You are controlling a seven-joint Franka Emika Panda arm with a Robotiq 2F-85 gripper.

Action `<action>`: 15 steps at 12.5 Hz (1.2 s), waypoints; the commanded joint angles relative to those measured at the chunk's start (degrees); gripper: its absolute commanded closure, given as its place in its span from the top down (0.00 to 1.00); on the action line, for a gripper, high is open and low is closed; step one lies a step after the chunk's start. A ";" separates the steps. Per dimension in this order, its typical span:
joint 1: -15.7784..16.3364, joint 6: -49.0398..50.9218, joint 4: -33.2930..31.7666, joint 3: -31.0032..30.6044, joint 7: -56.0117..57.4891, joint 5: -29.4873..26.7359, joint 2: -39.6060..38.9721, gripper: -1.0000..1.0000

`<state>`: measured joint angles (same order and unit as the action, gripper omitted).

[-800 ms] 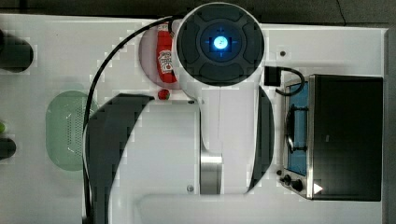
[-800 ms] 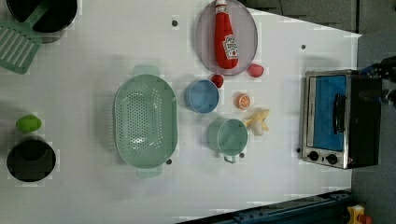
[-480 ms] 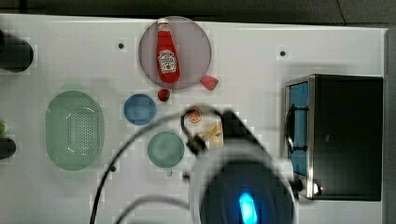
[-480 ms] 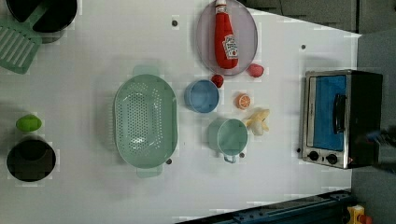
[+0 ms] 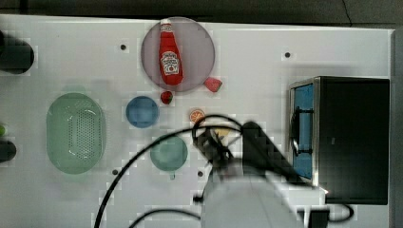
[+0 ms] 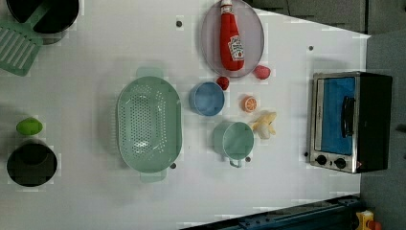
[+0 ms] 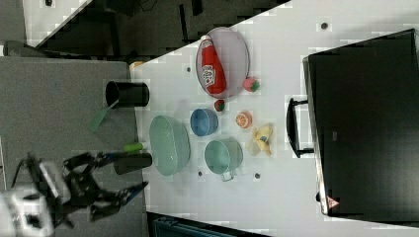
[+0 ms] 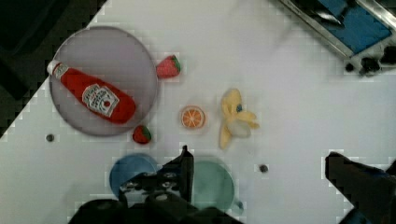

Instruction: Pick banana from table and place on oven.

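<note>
The banana (image 8: pixel 235 119) lies on the white table (image 8: pixel 289 107), a pale-yellow toy beside the orange slice (image 8: pixel 193 116); it also shows as the banana (image 6: pixel 265 124) and the banana (image 7: pixel 261 139). In the top view my arm (image 5: pixel 256 190) covers most of the banana (image 5: pixel 221 132). My gripper (image 8: pixel 268 172) hangs open well above the table, fingers wide apart and holding nothing, with the banana a little beyond them. The oven (image 6: pixel 352 122) stands door shut at the left view's right, its black top (image 5: pixel 354 137) bare.
A ketchup bottle (image 6: pixel 231 36) lies on a grey plate (image 6: pixel 253 28), with two strawberries (image 6: pixel 261 72) near its rim. A blue bowl (image 6: pixel 207 98), green cup (image 6: pixel 233 140) and green colander (image 6: pixel 149 123) sit left of the banana in the left view. Cables (image 5: pixel 142 161) trail from the arm.
In the top view my arm has swung from over the plate down to the lower middle, over the banana's spot. None of the table's things has moved.
</note>
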<state>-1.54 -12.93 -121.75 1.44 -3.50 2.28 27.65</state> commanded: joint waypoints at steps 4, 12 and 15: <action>-0.07 -13.51 -9.10 -0.93 -2.13 -1.22 -13.29 1.00; -0.09 -37.20 -16.86 -0.89 -2.30 -1.23 -31.58 1.00; -0.12 -45.79 -18.86 -0.87 -2.39 -1.23 -37.70 1.00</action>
<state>-1.83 -57.46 -139.55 1.52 -3.72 1.72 -11.97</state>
